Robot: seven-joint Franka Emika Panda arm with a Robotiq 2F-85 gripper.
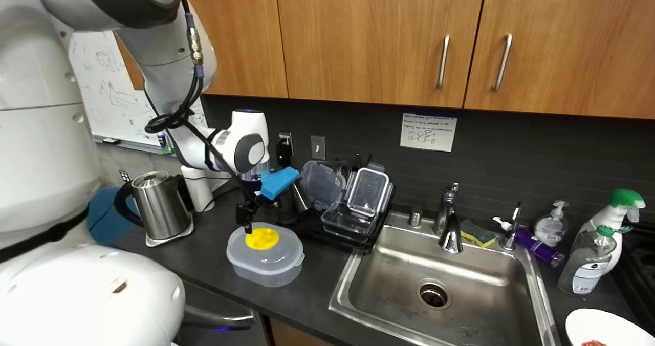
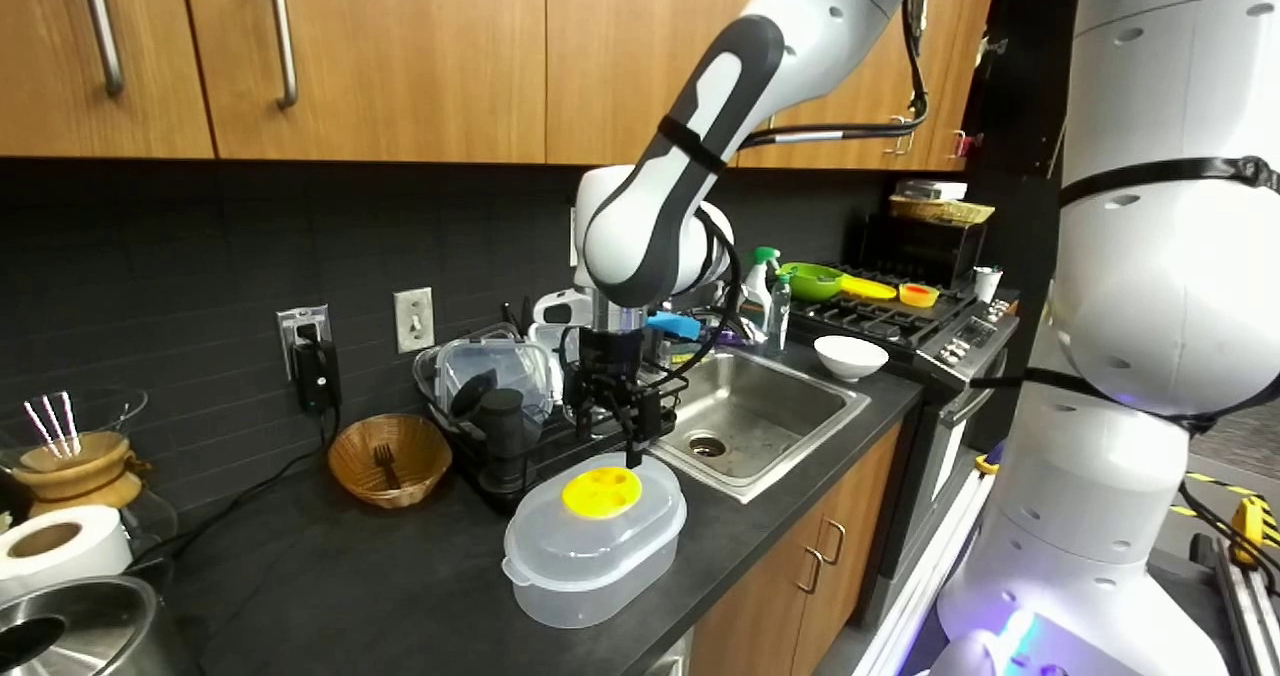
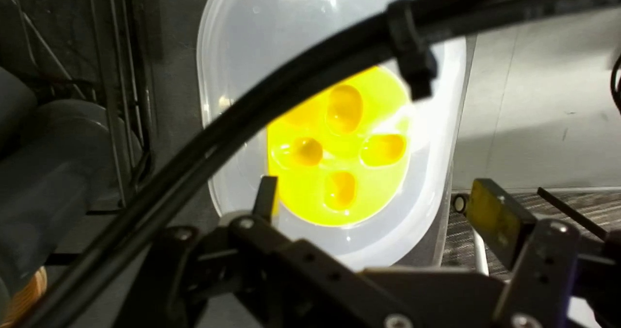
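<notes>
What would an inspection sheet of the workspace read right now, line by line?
Surface: dark countertop beside a steel sink.
Job's things: translucent container, lid on, yellow piece in its top.
Clutter: dish rack holding clear containers; wicker basket with a fork; steel kettle.
Gripper: open at the lid, holding nothing; whether it touches cannot be told.
Cables: black cables along the arm; in the wrist view they hide part of the yellow piece.
Surroundings: wooden cabinets; stove.
</notes>
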